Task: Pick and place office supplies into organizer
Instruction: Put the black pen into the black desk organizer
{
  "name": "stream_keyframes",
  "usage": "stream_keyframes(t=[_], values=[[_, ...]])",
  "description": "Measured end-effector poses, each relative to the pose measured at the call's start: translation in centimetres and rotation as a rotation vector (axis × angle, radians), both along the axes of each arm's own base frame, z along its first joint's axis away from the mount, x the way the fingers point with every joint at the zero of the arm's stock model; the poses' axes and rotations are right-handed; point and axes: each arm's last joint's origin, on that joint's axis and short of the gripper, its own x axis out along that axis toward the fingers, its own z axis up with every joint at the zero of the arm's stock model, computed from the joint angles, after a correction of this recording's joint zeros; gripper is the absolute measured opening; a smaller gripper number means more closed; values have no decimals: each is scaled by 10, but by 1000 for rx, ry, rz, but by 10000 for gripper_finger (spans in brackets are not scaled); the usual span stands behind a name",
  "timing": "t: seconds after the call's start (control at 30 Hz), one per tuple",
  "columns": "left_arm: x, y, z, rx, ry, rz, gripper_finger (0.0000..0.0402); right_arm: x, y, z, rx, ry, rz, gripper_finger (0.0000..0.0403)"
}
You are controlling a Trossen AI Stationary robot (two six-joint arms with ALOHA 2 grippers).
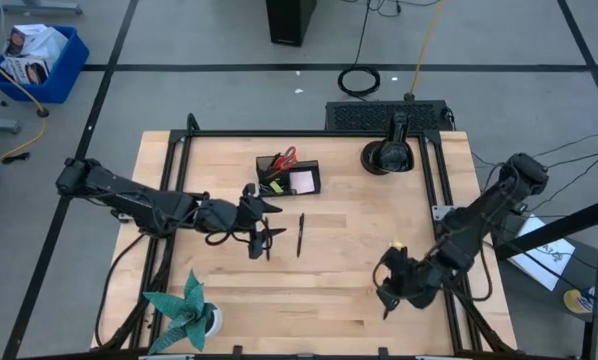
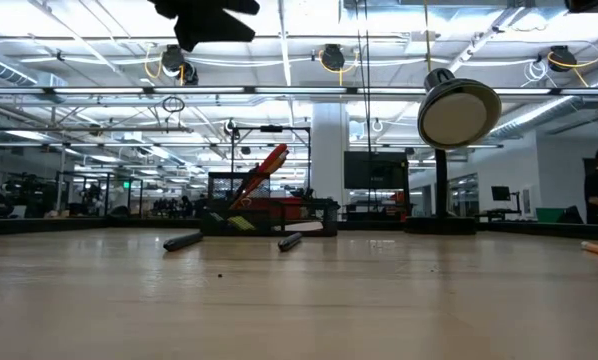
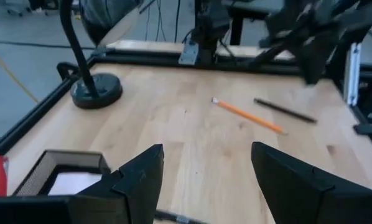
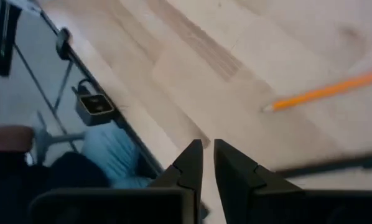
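From the high view, the teal paper plant (image 1: 187, 312) stands at the near left corner of the desk (image 1: 339, 290). At the near right, the right hand (image 1: 384, 300) hangs low over the boards with its 2 fingers (image 4: 192, 163) almost together, only a thin slit between them, and nothing visible in that slit. An orange pencil (image 4: 326, 92) lies on the wood just ahead of this hand, and a thin dark pen (image 4: 335, 163) lies close by it; neither is touched. The left wrist view shows the same pencil (image 3: 247, 116) and pen (image 3: 284, 110) lying side by side, apart from each other.

Toward the middle of the desk, the left hand (image 1: 262, 243) is raised above the surface with its 2 fingers (image 3: 139, 180) spread wide and holding nothing. Just to its right a black pen (image 1: 300, 234) lies flat on the boards.

Farther back sits the organizer (image 1: 288, 177), holding the red-handled scissors (image 1: 287, 157) tilted in its taller section, something yellow beside them, and the pink sticky-note pad (image 1: 302, 182) in the lower tray. At the far right stands a round black base with an upright post (image 1: 389, 153).
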Motion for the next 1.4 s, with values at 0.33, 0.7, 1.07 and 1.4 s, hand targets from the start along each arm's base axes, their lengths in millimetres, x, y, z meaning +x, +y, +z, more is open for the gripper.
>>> stream_keyframes(t=[0.33,0.7,1.07,1.4], values=[[2,8,-1,47,-3,10,252,-17,15,-11,29,348,-250,31],[1,8,-3,129,36,-55,255,-15,4,-28,45,382,-436,26],[1,9,-2,165,34,-67,250,-17,-3,-66,80,415,-484,61],[0,6,-5,132,52,-63,247,-19,0,-66,116,473,-450,170]])
